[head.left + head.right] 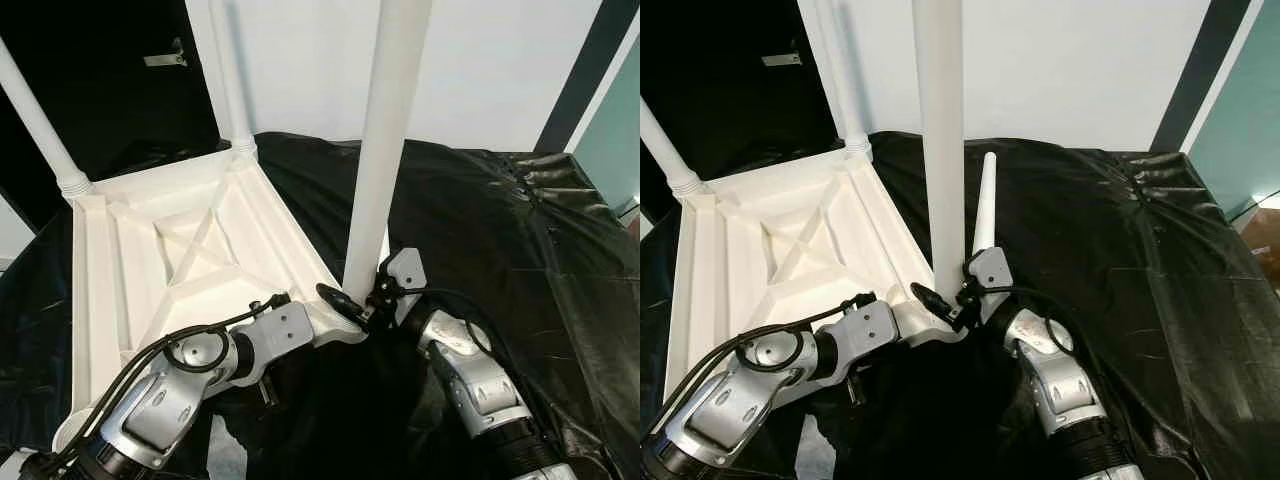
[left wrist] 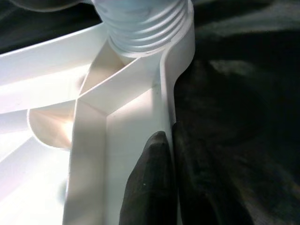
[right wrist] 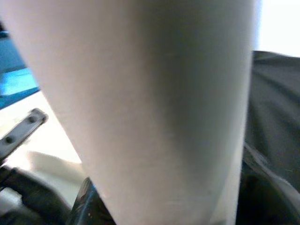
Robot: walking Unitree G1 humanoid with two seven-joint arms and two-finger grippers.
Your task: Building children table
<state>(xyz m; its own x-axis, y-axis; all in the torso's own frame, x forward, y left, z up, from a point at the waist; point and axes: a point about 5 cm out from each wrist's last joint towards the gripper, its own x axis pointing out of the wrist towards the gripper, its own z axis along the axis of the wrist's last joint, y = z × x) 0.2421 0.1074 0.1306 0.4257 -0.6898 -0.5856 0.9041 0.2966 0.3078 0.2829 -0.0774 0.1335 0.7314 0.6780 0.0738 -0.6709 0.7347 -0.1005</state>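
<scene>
The white table top (image 1: 190, 250) lies upside down on a black sheet (image 1: 500, 230). The left pincer (image 1: 338, 303) pinches its rim by the corner. The right pincer (image 1: 962, 290) grips the tall leg (image 1: 385, 150) low down. The plastic looks light, stiff and slippery, so hold it near the screw end.

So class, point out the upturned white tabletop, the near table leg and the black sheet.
upturned white tabletop (image 1: 190, 250), left eye view, ribbed underside.
near table leg (image 1: 385, 150), left eye view, mid shaft.
black sheet (image 1: 500, 230), left eye view, bare wrinkled part.
</scene>
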